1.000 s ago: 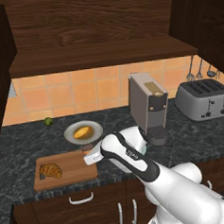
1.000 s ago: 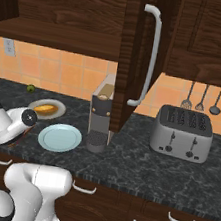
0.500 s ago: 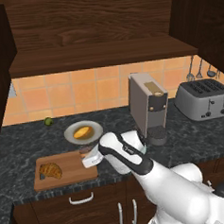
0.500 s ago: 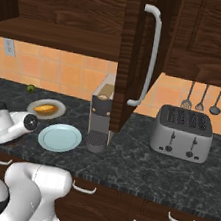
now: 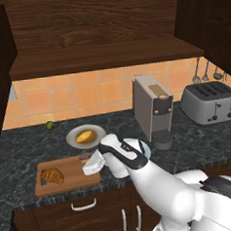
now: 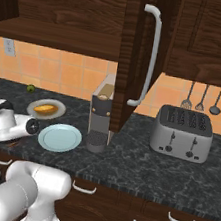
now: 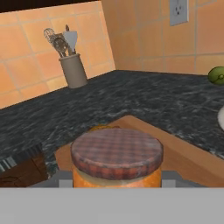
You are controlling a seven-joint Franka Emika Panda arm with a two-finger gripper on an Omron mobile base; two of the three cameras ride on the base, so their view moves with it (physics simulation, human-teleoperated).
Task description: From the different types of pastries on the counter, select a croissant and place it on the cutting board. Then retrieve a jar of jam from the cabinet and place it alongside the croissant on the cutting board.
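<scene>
The croissant [image 5: 53,176] lies at the left end of the cutting board [image 5: 68,182], so the first step appears done. At its 3 o'clock, the gripper [image 5: 87,162] is clamped on the jar of jam [image 7: 117,159] over the board's right end. Judged next: lower, release beside the croissant.

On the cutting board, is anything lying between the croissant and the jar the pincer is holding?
No. In the left base view, bare board separates the croissant from the jar of jam held in the pincer.
</scene>
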